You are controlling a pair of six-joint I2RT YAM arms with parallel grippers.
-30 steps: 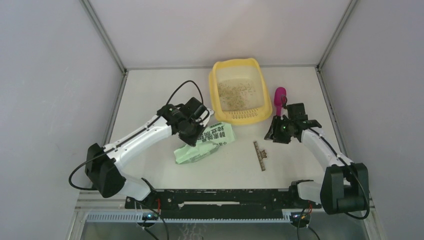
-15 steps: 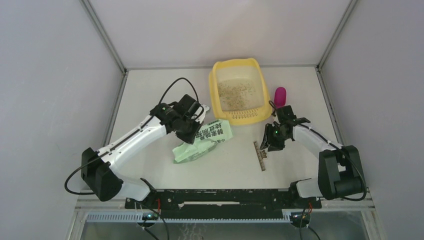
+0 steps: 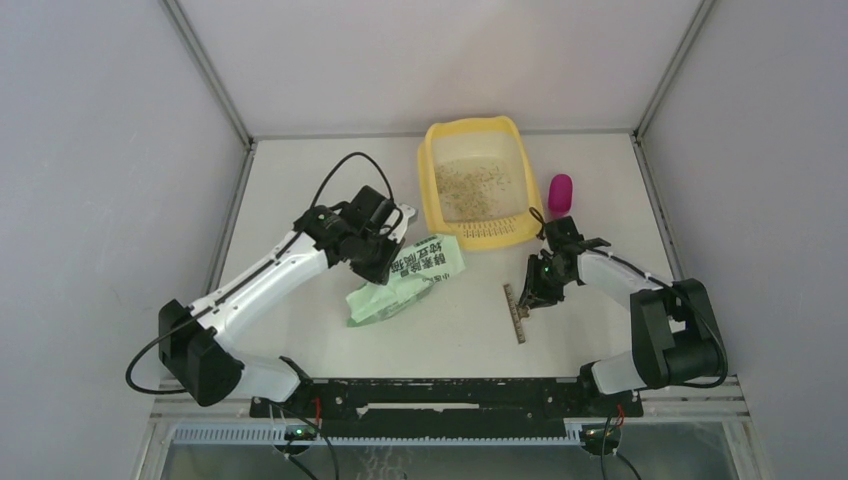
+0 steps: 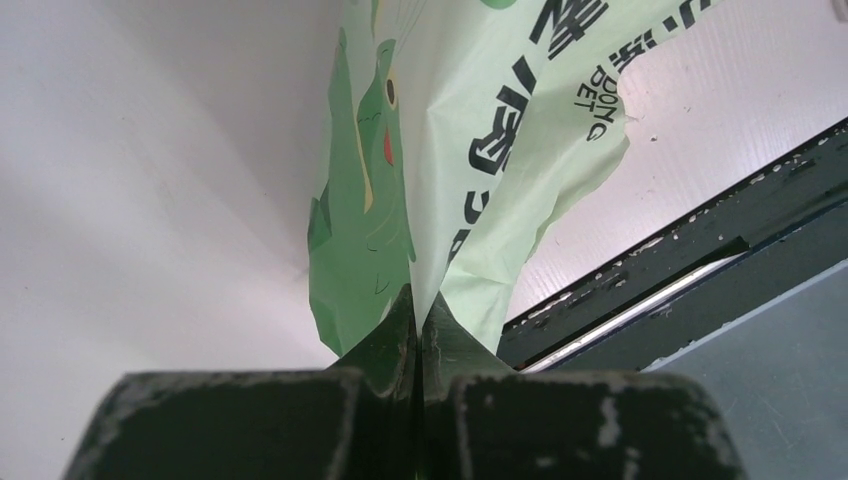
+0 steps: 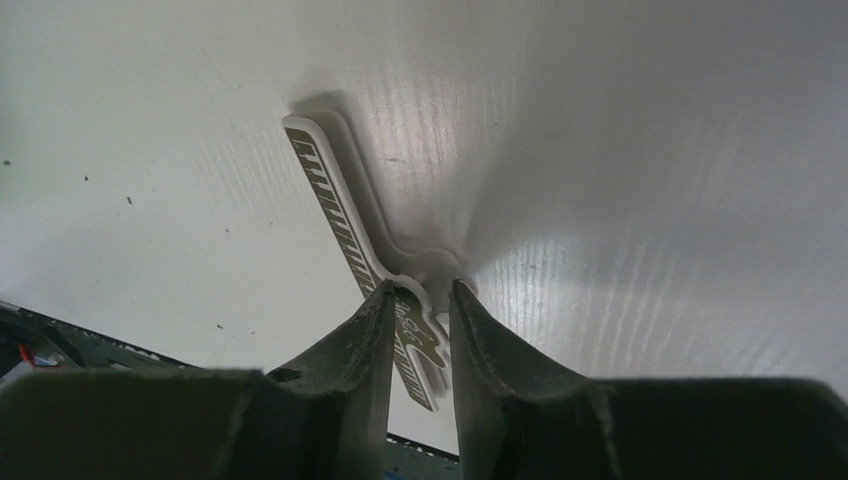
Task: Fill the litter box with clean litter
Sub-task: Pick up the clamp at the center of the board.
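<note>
1. My left gripper [image 4: 418,340] is clamped on the green bag [image 4: 450,150], which trails ahead of it.
2. My right gripper [image 5: 418,310] straddles the strip [image 5: 330,190] with its fingers nearly together. I cannot tell whether it grips.
3. The litter box [image 3: 432,160] sits beyond both hands, its litter [image 3: 475,185] thin.
4. I judge pouring unfinished; the next move is to close my right gripper on the strip.

**Top view.** Even, diffuse overhead light. The white table [image 3: 290,170] reads bright without glare, and shadows under both arms are faint.

**Left wrist view.** The left gripper [image 4: 418,315] is dark and soft-focused. The green bag [image 4: 450,120] just beyond its tips is sharp, and the surface to its left is washed pale.

**Right wrist view.** A broad soft shadow spreads beyond the right gripper [image 5: 421,290], with a patch of sheen right of its tips. The ridged strip [image 5: 328,195] casts a narrow shadow.
</note>
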